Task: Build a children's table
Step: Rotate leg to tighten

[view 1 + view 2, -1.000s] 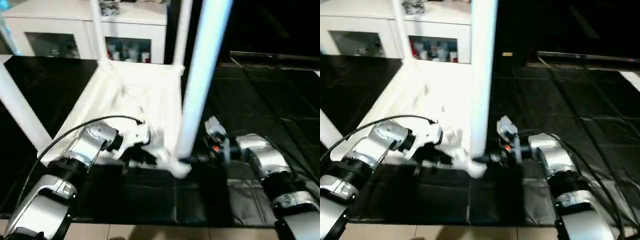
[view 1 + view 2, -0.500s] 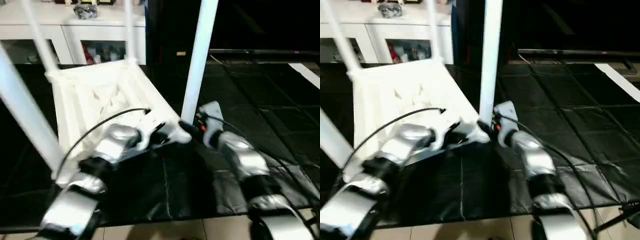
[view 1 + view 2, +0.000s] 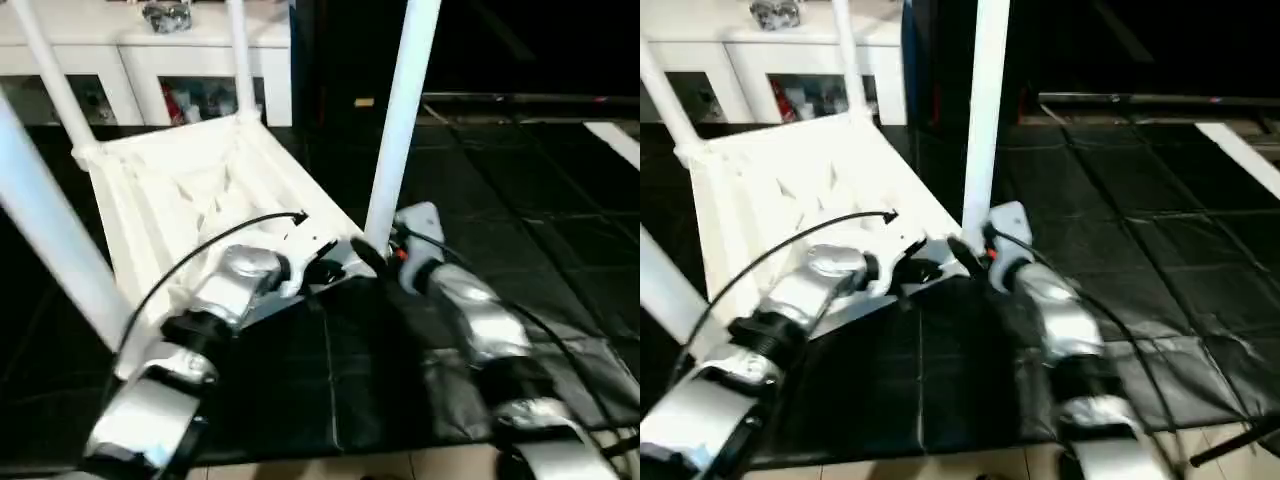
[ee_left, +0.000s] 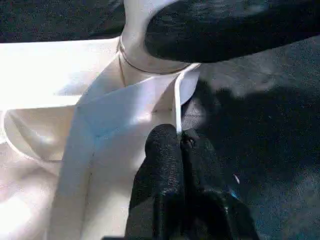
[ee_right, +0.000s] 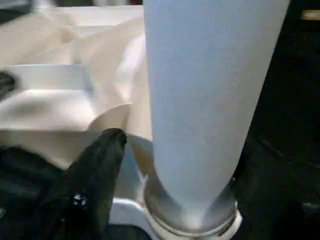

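Note:
The children's table lies upside down on the black mat, the ribbed white underside of its top (image 3: 190,180) facing up. Its white legs stand up from the corners. The near-right leg (image 3: 398,130) rises from its corner socket (image 4: 150,55). My left gripper (image 3: 325,268) is shut on the top's thin rim right beside that socket, and the left wrist view shows the fingers (image 4: 170,160) pinching the white edge. My right gripper (image 3: 372,255) is open around the foot of the same leg (image 5: 210,100). One finger (image 5: 100,165) stands a little off the tube.
A white cabinet with glass doors (image 3: 200,60) stands behind the table. The black mat (image 3: 380,380) spreads to the right and towards me, ending at pale floor (image 3: 400,470). A black cable (image 3: 180,270) arcs over my left forearm. Other legs (image 3: 50,240) (image 3: 240,60) stick up on the left.
The head camera has swung, so the whole scene has shifted. My right gripper's fingers now stand wider around the leg's foot. The left gripper keeps its hold on the rim.

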Available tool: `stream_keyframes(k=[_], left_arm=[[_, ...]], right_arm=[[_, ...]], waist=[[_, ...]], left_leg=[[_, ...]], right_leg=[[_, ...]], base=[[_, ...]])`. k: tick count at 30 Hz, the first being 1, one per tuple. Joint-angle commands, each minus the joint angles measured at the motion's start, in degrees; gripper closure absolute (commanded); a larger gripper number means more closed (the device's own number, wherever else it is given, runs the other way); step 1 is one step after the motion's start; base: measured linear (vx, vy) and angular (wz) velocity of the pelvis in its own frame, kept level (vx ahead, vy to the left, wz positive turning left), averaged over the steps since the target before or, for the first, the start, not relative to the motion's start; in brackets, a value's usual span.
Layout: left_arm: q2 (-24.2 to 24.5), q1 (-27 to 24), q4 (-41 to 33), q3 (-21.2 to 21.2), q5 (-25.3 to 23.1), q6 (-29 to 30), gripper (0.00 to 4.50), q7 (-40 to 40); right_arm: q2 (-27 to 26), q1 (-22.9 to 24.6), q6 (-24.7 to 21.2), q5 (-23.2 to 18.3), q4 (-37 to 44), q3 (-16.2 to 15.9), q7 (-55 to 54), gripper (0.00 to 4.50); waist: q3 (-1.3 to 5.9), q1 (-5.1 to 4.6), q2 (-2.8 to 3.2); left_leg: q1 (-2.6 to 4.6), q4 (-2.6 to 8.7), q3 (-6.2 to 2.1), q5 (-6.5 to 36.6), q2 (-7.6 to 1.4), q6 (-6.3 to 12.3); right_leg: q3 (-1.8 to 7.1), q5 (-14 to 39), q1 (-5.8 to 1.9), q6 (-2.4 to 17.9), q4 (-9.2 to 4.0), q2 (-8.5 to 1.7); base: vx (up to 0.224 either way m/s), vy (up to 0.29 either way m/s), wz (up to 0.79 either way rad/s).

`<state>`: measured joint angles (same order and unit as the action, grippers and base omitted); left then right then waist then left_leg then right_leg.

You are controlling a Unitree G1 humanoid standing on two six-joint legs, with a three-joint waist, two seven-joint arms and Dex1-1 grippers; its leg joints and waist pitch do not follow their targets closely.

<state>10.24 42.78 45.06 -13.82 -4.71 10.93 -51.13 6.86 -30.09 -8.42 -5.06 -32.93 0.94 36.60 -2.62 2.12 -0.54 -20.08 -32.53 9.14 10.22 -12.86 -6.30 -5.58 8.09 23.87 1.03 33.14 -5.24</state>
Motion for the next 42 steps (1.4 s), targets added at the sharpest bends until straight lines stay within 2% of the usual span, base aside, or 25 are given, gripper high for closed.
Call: stream_keyframes(k=[1,2,4,8,10,12,14,15,19,24,26,29,32,33,42], left_arm=[[0.2,-0.16,-1.62,-1.67,-0.28,-2.59,4.5,-2.49],[2.33,-0.81,-1.87,-3.04,-0.88,-5.09,4.5,-6.43],[3.11,-1.05,-1.95,-3.57,-1.1,-5.79,4.5,-7.94],[7.13,-1.89,-2.8,-5.34,-0.45,-9.31,4.5,-17.74],[7.81,-2.1,-3.03,-5.68,-0.24,-9.92,4.5,-19.74],[8.85,-2.3,-3.4,-6.36,-0.22,-10.72,4.5,-22.21],[10.66,-2.5,-4.2,-7.59,0.03,-11.89,4.5,-26.45],[11.44,-2.56,-4.63,-8.23,0.14,-12.48,4.5,-28.54],[12.89,-2.96,-5.89,-9.73,0.74,-14.27,4.5,-33.36],[13.49,-3.39,-6.95,-10.44,0.67,-15.52,4.5,-36.33],[13.61,-3.49,-7.28,-10.7,0.6,-15.87,4.5,-36.84],[13.62,-3.57,-7.6,-10.92,0.82,-15.82,4.5,-37.14],[13.65,-3.66,-7.66,-11.11,0.83,-15.92,4.5,-37.28],[13.65,-3.68,-7.64,-11.15,0.79,-15.93,4.5,-37.27],[13.71,-3.46,-6.92,-11.06,0.31,-16.2,4.5,-37.03]], right_arm=[[-0.7,0.82,-0.45,-1.98,1.78,-4.72,7.35,0.63],[2.13,1.44,-0.47,-2.86,2.75,-4.96,12.41,0.5],[3.26,1.65,-0.23,-3.02,2.98,-5.13,14.3,0.39],[9.31,2.05,0.63,-4.26,3.15,-6.11,25.65,0.12],[10.1,2.01,0.54,-4.57,3.09,-6.16,27.5,0.04],[11.38,1.9,0.88,-4.55,2.86,-6.71,30.3,0.04],[13.36,1.45,1.33,-4.54,2.37,-7.8,35.18,0.04],[14.01,0.88,2.07,-4.31,1.66,-8.28,37.11,0.04],[14.59,-0.55,2.35,-5.05,0.08,-9.08,40.9,0.04],[14.83,-1.89,1.71,-6.1,-1.56,-10.22,45.75,0.53],[14.88,-2.18,1.03,-6.79,-1.77,-10.48,47.59,0.79],[14.36,-2.11,0.21,-7.82,-1.53,-10.46,49.04,0.86],[13.92,-2.05,0.1,-7.76,-1.92,-10.56,49.75,1.22],[13.87,-1.97,-0.09,-7.72,-1.93,-10.71,50.06,1.22],[13.99,-2.38,-0.63,-8.14,-2.95,-11.24,51.75,1.94]], waist=[[4.06,0.59,0.08],[4.17,0.63,-0.04],[4.16,0.76,-0.14],[3.96,1.34,-0.06],[3.78,1.67,-0.02],[3.85,2.21,0.14],[3.99,2.68,0.13],[3.93,2.92,0.14],[4.0,3.22,-0.17],[4.02,3.56,-0.19],[3.95,3.8,-0.4],[3.89,3.99,-0.39],[3.84,3.97,-0.47],[3.86,3.99,-0.43],[3.9,4.03,-0.46]], left_leg=[[-0.5,3.12,0.99,10.91,0.34,5.27],[-0.6,3.11,0.91,9.77,0.32,5.59],[-0.52,3.01,1.01,9.3,0.29,5.99],[-0.29,3.1,1.11,10.11,-0.06,6.17],[-0.26,3.12,1.33,10.83,-0.17,5.62],[0.33,3.14,1.42,11.99,-0.37,4.61],[0.49,3.09,1.59,11.63,-0.56,4.49],[0.24,3.07,1.59,11.36,-0.54,4.52],[0.17,3.05,1.63,11.14,-0.46,4.45],[0.16,3.0,1.64,10.89,-0.5,4.29],[0.13,3.02,1.6,11.18,-0.55,4.15],[0.11,3.04,1.58,11.68,-0.53,3.63],[0.09,3.03,1.57,12.17,-0.44,3.19],[0.09,3.05,1.54,12.14,-0.43,3.07],[0.0,2.9,1.53,12.0,-0.38,3.07]], right_leg=[[2.28,12.04,-4.07,11.84,-3.44,-2.22],[2.25,10.3,-4.24,12.6,-3.18,-2.23],[2.26,9.1,-4.21,13.3,-2.95,-2.13],[2.27,10.25,-4.17,14.0,-2.95,-2.24],[2.3,11.5,-3.99,13.85,-2.96,-2.21],[2.38,12.96,-3.62,13.71,-3.07,-2.32],[2.54,11.09,-3.57,14.36,-2.71,-2.26],[2.56,10.16,-3.67,14.48,-2.49,-2.22],[2.57,10.37,-3.74,14.34,-2.36,-2.35],[2.58,11.25,-3.71,14.21,-2.32,-2.44],[2.6,12.55,-3.69,13.65,-2.35,-2.49],[2.6,14.3,-3.58,12.88,-2.51,-2.51],[2.59,15.88,-3.56,12.13,-2.66,-2.46],[2.58,16.26,-3.56,11.9,-2.7,-2.48],[2.58,15.91,-3.48,12.21,-2.56,-2.41]], base=[[0.0,0.0,0.0],[0.0,0.0,0.0],[0.0,0.0,0.0],[0.0,0.0,0.0],[0.0,0.0,0.0],[0.0,0.0,0.0],[0.0,0.0,0.0],[0.0,0.0,0.0],[0.0,0.0,0.0],[0.0,0.0,0.0],[0.0,0.0,0.0],[0.0,0.0,0.0],[0.0,0.0,0.0],[0.0,0.0,0.0],[0.0,0.0,0.0]])
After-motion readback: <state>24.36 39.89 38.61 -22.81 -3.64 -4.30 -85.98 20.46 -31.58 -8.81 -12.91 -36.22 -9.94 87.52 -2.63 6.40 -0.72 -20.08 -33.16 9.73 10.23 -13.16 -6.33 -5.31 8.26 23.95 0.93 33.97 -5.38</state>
